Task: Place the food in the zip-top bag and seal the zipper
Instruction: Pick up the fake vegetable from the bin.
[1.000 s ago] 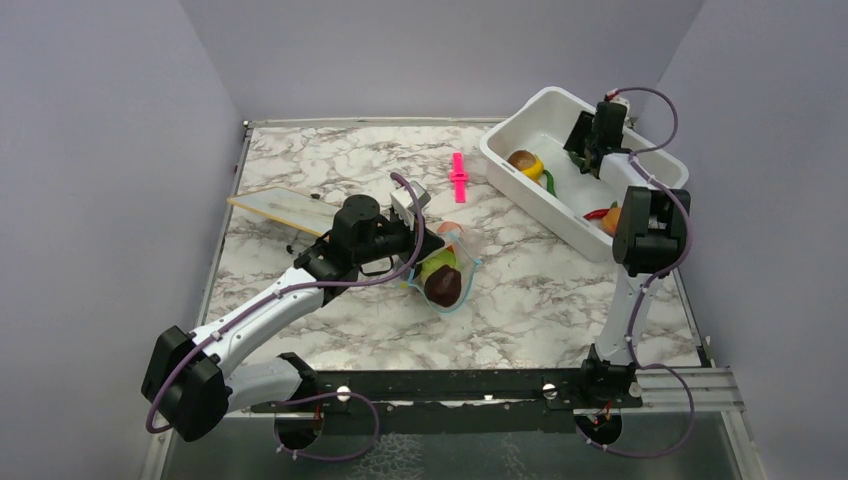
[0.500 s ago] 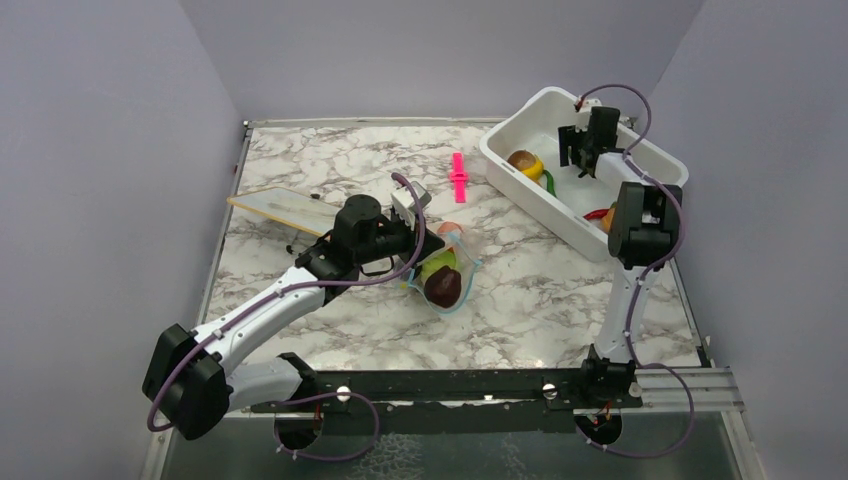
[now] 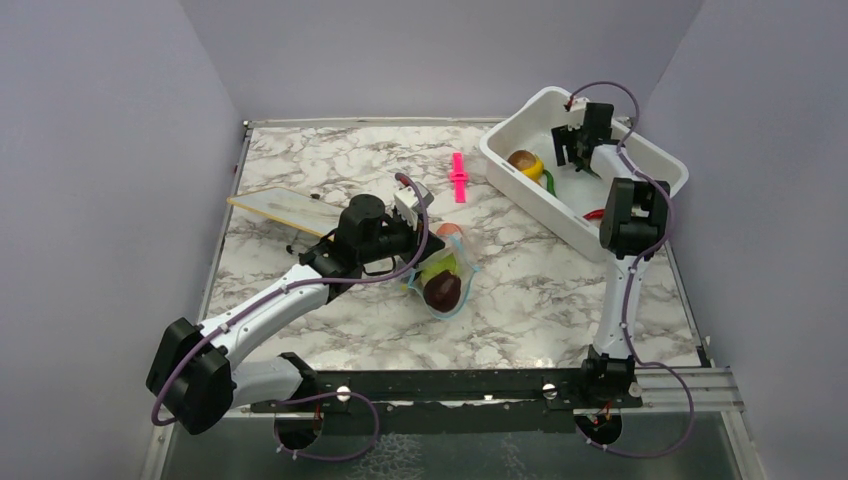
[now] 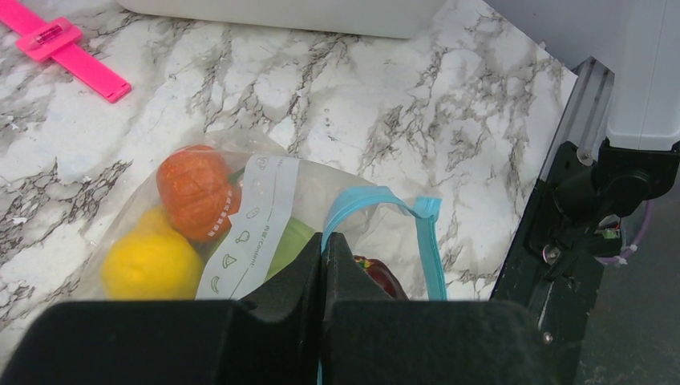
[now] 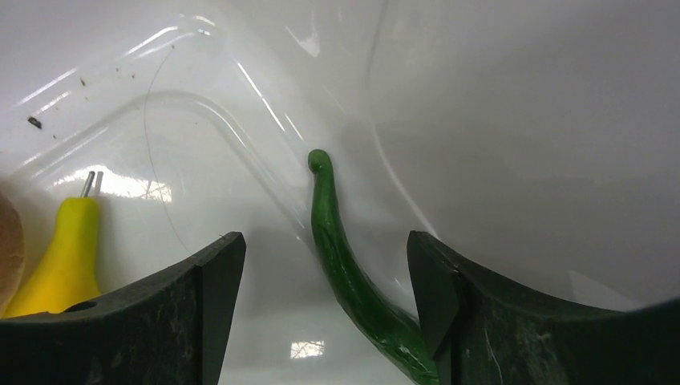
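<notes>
The zip-top bag (image 3: 446,276) lies mid-table, its mouth towards the table's near edge. Inside it are food pieces: an orange one (image 4: 192,191), a yellow one (image 4: 151,265), a green one (image 4: 290,242) and a dark one (image 4: 380,278). My left gripper (image 4: 323,250) is shut on the light blue zipper (image 4: 377,196) at the bag's mouth. My right gripper (image 5: 325,241) stands open low inside the white tub (image 3: 520,115). A curved green food piece (image 5: 345,273) lies between its fingers, close to the right fingertip (image 5: 425,273). A yellow piece (image 5: 68,249) lies to its left.
A bright pink clip (image 3: 458,177) lies on the marble left of the tub. A flat pale board (image 3: 285,208) rests at the left, behind the left arm. The tub also holds a brown-and-yellow piece (image 3: 525,162) and a red one (image 3: 597,213).
My right gripper has opened wider and shifted left inside the tub. The left gripper stays shut on the bag, barely moved.
</notes>
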Robot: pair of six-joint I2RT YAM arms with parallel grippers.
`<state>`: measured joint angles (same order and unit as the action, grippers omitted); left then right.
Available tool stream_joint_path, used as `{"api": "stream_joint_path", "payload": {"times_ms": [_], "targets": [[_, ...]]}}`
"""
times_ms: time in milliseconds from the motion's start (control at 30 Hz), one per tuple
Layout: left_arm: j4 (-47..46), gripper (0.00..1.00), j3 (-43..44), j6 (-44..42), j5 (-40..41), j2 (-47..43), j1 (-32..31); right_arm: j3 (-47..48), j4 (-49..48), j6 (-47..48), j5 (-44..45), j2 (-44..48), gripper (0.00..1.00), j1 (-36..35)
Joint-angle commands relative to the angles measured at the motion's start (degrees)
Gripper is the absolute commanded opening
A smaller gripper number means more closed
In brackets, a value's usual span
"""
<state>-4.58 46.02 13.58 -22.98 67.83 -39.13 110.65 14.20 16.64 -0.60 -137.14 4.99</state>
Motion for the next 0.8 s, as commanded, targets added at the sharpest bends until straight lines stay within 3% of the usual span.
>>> {"api": "stream_joint_path", "payload": {"times_ms": [0, 367, 600, 667, 767], "targets": [[-0.4, 0.0, -0.2, -0.1, 0.8, 0.5, -0.2, 2.2, 3.1, 1.7, -1.9, -2.0, 0.72, 0.5], [-0.3, 0.0, -0.4, -0.1, 0.8, -0.2, -0.2, 5.2, 8.7, 2.2, -3.6, -4.2, 0.57, 0.5], [-0.6, 0.0, -0.4, 0.3, 0.3, 0.3, -0.2, 3.6, 10.3, 3.5, -0.3, -4.9, 0.54, 0.5], [-0.7, 0.0, -0.3, 0.4, 0.2, 0.5, -0.2, 4.3, 11.1, 3.6, -0.5, -5.0, 0.47, 0.5], [-0.6, 0.0, -0.3, 0.4, 0.3, 0.6, -0.3, 5.0, 11.2, 2.9, -1.1, -4.2, 0.29, 0.5]]}}
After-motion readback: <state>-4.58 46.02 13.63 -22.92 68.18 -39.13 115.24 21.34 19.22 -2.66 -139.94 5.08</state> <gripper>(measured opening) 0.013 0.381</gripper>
